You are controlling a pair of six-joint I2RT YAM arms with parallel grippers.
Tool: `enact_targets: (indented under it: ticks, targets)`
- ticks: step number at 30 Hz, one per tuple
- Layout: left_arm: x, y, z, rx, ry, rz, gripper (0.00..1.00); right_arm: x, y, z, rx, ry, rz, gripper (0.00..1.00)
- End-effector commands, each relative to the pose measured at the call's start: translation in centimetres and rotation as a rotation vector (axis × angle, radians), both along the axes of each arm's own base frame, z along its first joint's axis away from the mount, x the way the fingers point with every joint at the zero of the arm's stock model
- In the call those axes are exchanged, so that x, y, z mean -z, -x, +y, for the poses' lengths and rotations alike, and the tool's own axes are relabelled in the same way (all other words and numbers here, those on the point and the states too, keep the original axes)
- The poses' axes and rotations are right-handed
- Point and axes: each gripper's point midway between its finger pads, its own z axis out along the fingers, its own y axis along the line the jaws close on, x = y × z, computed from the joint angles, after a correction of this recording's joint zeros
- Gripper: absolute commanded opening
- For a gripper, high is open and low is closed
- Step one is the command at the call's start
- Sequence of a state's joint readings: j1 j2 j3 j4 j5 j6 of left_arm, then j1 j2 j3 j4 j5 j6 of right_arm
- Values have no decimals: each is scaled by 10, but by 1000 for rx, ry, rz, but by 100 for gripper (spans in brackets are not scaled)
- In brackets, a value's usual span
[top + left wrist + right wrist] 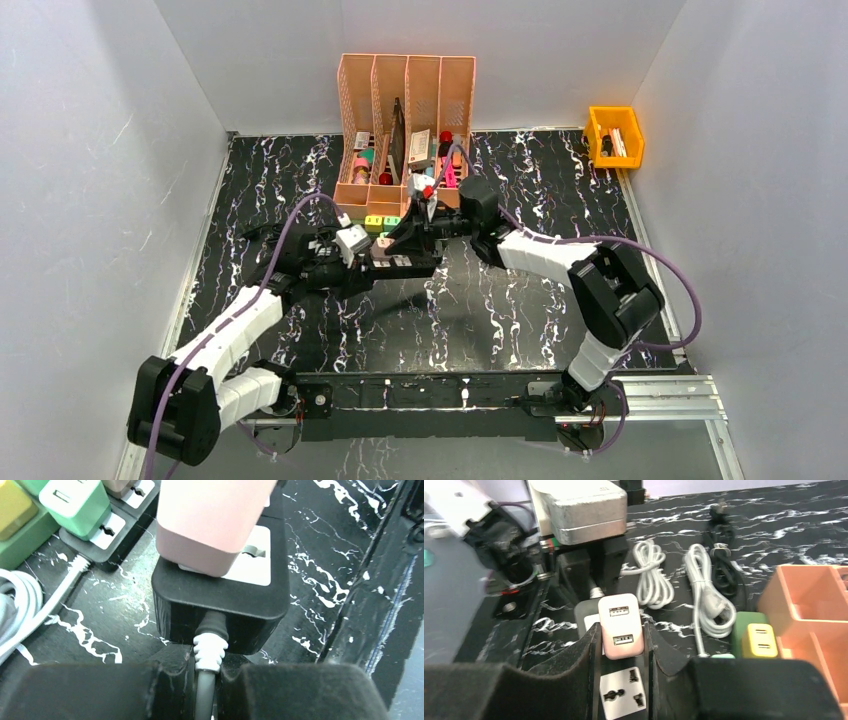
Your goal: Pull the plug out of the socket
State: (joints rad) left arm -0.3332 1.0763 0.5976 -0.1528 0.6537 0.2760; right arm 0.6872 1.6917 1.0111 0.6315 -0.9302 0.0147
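- The pale pink block-shaped plug [620, 625] has rounded corners and two USB ports, one above the other, on its outward face.
- It stands on the black power strip [220, 605], near the end where the strip's cable leaves. The strip is about mid-table [500, 330], in front of the organiser.
- In the left wrist view the plug covers part of a white socket plate [252, 562]. Whether its prongs sit in the holes cannot be told.
- The right pincer [621, 642] pinches the plug, one black padded finger [574, 665] against each side face.
- A second white socket plate [622, 692] on the same strip lies uncovered between those fingers, below the plug.
- The left pincer [202, 695] is pressed together around the grey cable with a white ribbed collar [210, 652], right behind the strip's end wall.
- Just beside the strip lies another black strip [107, 537] carrying a mint green block plug [75, 502]. A yellow block plug [12, 505] sits next to the green one.
- Two bundled white cables [651, 582] and a coiled black cable [724, 565] lie on the table past the strip, near the left arm.
- The orange slotted file organiser [405, 120] stands at the back, close behind the right pincer, its compartments full of small items.
- A yellow plastic bin [615, 135] sits in the far right corner, well apart from the strip.
- The left arm's silver wrist housing [581, 507] hangs close behind the plug.
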Motion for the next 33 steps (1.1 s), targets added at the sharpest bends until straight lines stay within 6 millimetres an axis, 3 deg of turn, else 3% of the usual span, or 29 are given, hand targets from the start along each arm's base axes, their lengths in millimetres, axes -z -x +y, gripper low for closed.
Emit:
enact_targets:
  ticks: [1,3,5,7,9,11,13,14,15,16,18,20,22,25,27,28,30,31,33]
  targets:
    - [-62,-16,-1,-47,211,-138,0,47,-22,-12,313,187,-95,0]
    - [-69,-14,-3,-29,246,-152,0,40,-44,-22,571,205,-346,0]
    - [-69,-12,-5,-9,260,-136,0,28,-50,-32,636,154,-323,0]
    - [-66,-12,-6,3,254,-110,0,21,-34,-32,398,70,-88,0]
    - [-64,-12,-6,7,249,-103,0,0,-12,-39,123,-64,158,0]
    - [-66,-13,-5,3,249,-116,0,-11,-7,-41,53,-154,252,0]
    - [-67,-13,-4,-4,248,-124,0,-2,-28,-35,268,-144,122,0]
    - [-67,-13,-3,-7,246,-127,0,17,-40,-32,444,-22,-19,0]
    - [-67,-12,-3,-9,247,-129,0,26,-44,-27,564,94,-239,0]
    - [-67,-12,-3,-7,249,-128,0,28,-44,-27,603,138,-340,0]
    - [-66,-11,-4,1,255,-123,0,22,-35,-34,452,59,-195,0]
    - [-64,-13,-3,-1,242,-115,0,3,-27,-59,282,-111,84,0]
    - [-58,-16,-1,-15,222,-99,0,-21,-30,-76,223,-253,201,0]
    - [-47,-20,3,-42,184,-68,0,-4,-45,-69,309,-130,139,0]
    - [-47,-22,4,-52,177,-72,0,-23,-42,-65,300,-149,74,0]
    - [-47,-22,4,-53,179,-78,0,-24,-53,-63,368,-124,76,0]
    - [-46,-23,4,-60,180,-75,0,-7,-67,-53,484,70,-44,0]
    - [-45,-23,5,-63,176,-73,0,-8,-65,-51,480,83,-64,0]
    - [-42,-23,5,-64,167,-63,0,-11,-63,-67,484,-28,38,0]
